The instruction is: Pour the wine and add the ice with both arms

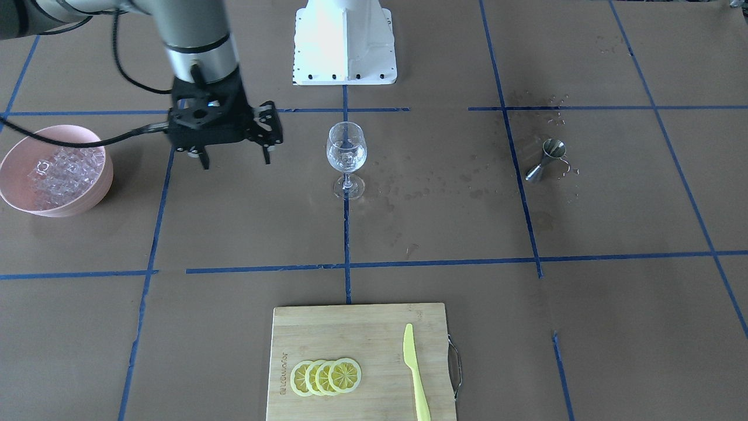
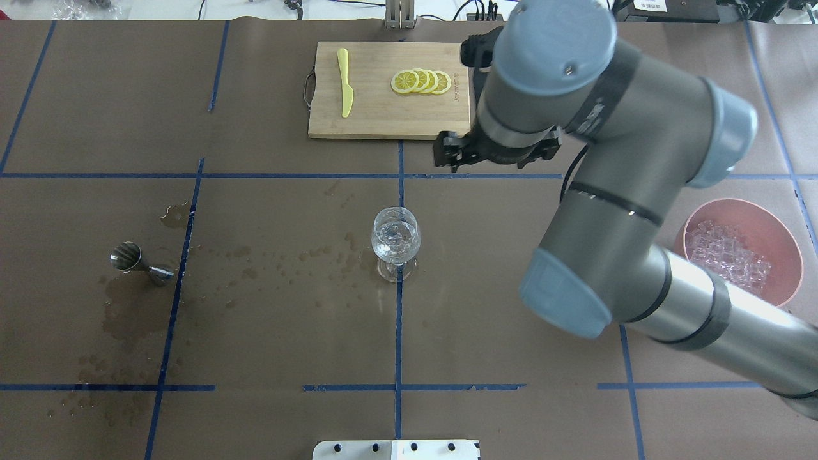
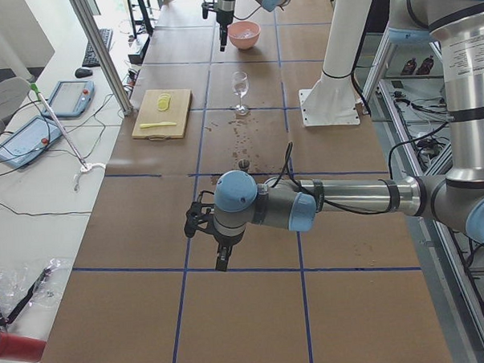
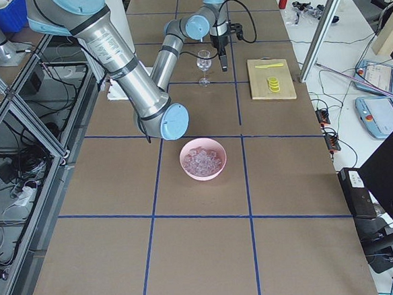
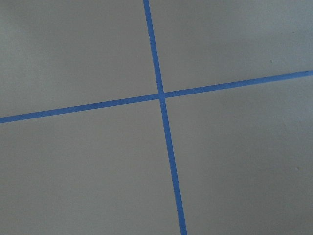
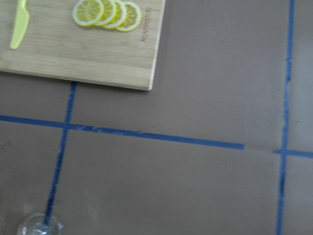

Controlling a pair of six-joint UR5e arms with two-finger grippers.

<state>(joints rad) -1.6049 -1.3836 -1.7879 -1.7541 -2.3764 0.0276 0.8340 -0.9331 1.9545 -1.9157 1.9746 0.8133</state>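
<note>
The stemmed glass (image 1: 346,153) stands upright at the table's middle, with clear ice cubes and a little clear wine in it. It also shows in the overhead view (image 2: 396,241). My right gripper (image 1: 235,164) hangs open and empty above the paper, between the glass and the pink bowl (image 1: 87,202) of ice (image 1: 58,172). A steel jigger (image 1: 546,158) lies on its side among dark wet spots. My left gripper (image 3: 219,248) hovers over bare paper far from the glass; I cannot tell whether it is open or shut.
A bamboo cutting board (image 1: 350,333) with lemon slices (image 1: 327,376) and a yellow knife (image 1: 414,371) lies at the operators' edge. The white pedestal (image 1: 345,41) stands behind the glass. Wet spots (image 2: 128,313) spread around the jigger (image 2: 137,262).
</note>
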